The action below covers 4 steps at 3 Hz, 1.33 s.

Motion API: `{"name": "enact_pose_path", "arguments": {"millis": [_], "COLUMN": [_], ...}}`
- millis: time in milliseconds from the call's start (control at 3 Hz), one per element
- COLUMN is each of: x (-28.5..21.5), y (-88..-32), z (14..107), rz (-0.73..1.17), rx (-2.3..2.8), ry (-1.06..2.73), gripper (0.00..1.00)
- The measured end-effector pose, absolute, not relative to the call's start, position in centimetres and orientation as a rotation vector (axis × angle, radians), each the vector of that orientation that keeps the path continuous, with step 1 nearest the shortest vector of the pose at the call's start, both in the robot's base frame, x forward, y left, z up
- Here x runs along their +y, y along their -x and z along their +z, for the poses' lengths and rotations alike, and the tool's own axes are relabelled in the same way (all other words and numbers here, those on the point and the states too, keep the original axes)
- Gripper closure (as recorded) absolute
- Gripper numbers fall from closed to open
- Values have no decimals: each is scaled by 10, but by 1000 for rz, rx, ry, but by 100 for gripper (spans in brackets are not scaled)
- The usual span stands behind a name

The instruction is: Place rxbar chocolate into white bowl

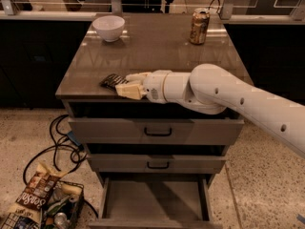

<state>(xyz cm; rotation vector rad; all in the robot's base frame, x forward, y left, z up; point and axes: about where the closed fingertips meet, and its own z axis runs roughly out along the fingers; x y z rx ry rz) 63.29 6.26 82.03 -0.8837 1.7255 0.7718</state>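
The rxbar chocolate (112,81), a flat dark wrapper, lies near the front left edge of the brown cabinet top (157,46). My gripper (127,84) reaches in from the right at tabletop height. Its pale fingers (129,92) are closed on the bar's right end. The bar's left half shows and it still rests on the surface. The white bowl (108,27) stands empty at the far left corner of the top, well behind the bar.
A tan drink can (199,26) stands at the far right of the top. The cabinet's bottom drawer (155,202) is pulled open. Cables and a basket of snack bags (40,199) lie on the floor at the left.
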Motion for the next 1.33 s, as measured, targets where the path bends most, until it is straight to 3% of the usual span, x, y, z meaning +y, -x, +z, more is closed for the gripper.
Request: {"name": "enact_pose_path", "arguments": {"millis": [667,1333], "x": [60,62], "y": [-636,-684], "z": [838,917], "rz": [762,707], "rx": [1730,1688], "ry": [913,1067], "gripper": [100,100]}}
